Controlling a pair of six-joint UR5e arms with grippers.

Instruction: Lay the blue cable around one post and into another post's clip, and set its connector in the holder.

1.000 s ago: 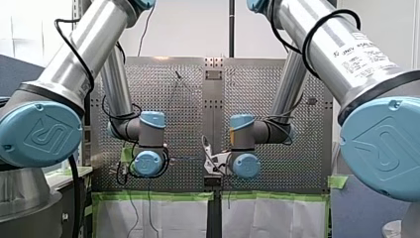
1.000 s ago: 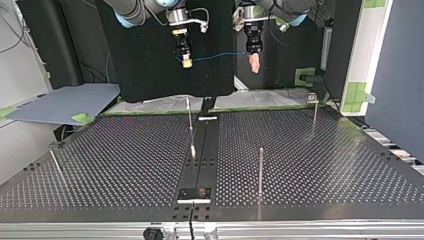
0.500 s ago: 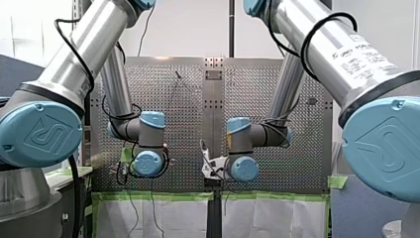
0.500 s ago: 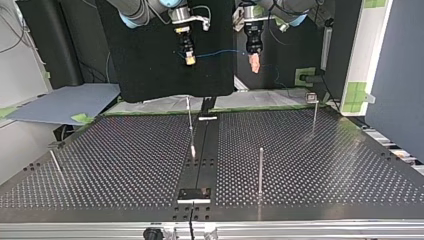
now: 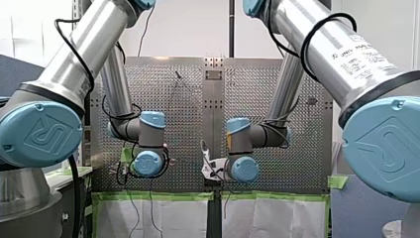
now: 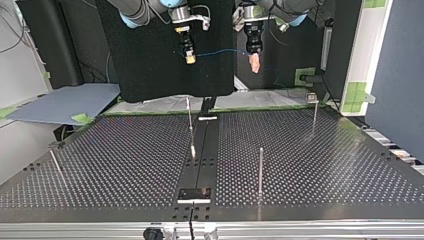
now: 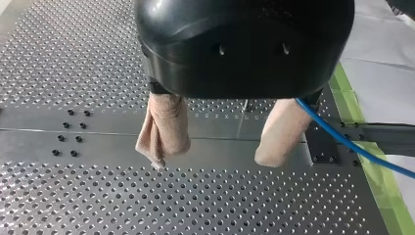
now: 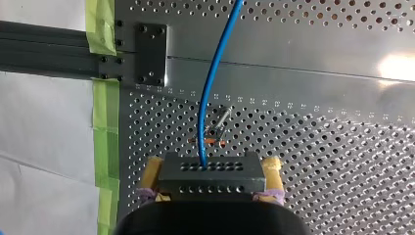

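My right gripper (image 8: 213, 162) is clamped on the dark, hole-studded connector (image 8: 210, 182), with its yellow pads pressing on the block's two ends. The blue cable (image 8: 213, 83) leaves the connector's face and runs off above the perforated table (image 6: 325, 165). My left gripper (image 7: 213, 157) has its beige-padded fingers (image 7: 164, 125) spread wide with nothing between them, and the cable only passes the outer side of one finger. In the top view both grippers hang high at the far edge, well apart from every post, with the cable strung between them.

The routing looks not yet begun. The main risk is that loose contact on the left: with no clamp there, the cable could slide off the finger as the arms descend, and the loop would then miss the plain post (image 6: 260, 170) near the front. The cable could also slip past the post with a small head (image 6: 313, 116) at the far right, which is probably the clip. A cable pulled too tight between the arms could twist the connector in the pads and spoil its seating in the holder
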